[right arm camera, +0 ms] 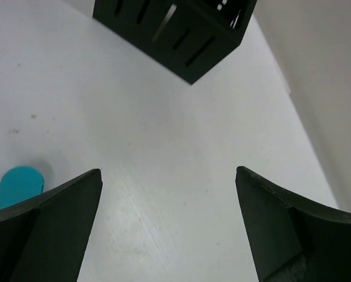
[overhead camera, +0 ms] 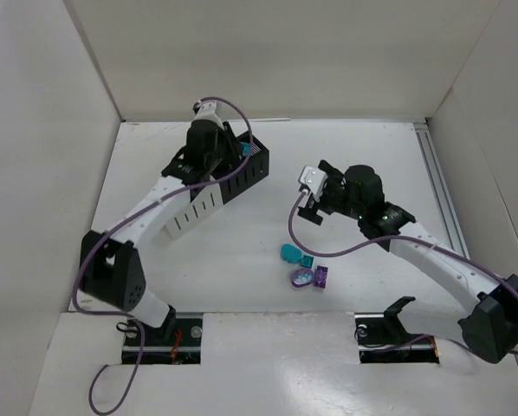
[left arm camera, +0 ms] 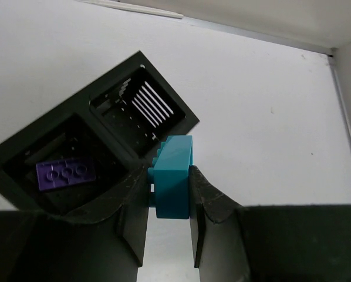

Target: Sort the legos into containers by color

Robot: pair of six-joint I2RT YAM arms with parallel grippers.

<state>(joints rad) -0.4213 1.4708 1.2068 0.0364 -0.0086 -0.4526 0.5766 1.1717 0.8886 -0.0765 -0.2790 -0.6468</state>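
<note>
The left tool (left arm camera: 169,189) is clamped on a teal rectangular studded plastic brick (left arm camera: 174,167). The brick hangs by the outer corner of the black slotted two-compartment box (left arm camera: 114,141), not squarely over either cell. Released here, it would likely clip the rim and tumble onto the white surface (left arm camera: 269,117). It could also drop in with the purple studded brick (left arm camera: 66,174) lying in the other cell, mixing colours. The right tool (right arm camera: 169,194) gapes wide above the surface near a teal oval brick (right arm camera: 20,185), holding nothing.
</note>
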